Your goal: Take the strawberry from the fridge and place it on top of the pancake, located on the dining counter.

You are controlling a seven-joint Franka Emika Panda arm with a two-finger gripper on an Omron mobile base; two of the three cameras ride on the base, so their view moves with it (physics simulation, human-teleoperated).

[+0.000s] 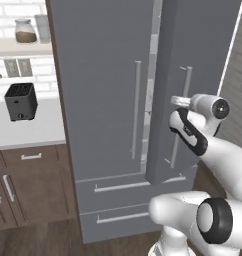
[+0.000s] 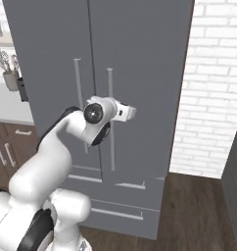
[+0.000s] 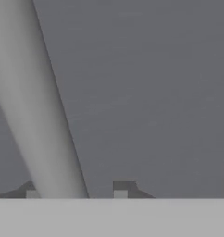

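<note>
Grey fridge [image 1: 108, 100] door stands slightly ajar, the fingers [image 3: 76, 193] straddling its right handle [image 1: 182, 115], open around it. Strawberry and pancake steps remain undone.

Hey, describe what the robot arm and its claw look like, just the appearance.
The arm is glossy white with rounded, tubular links and dark grey to black joint rings and end caps. A black band wraps the wrist section. The claw ends in two small dark, squarish finger tips. No cables are visible.

You see the fridge [image 1: 108, 100] in matt grey, its bar handle [image 3: 40, 120] smooth brushed silver metal; the floor [image 2: 199, 211] is dark wood.
</note>
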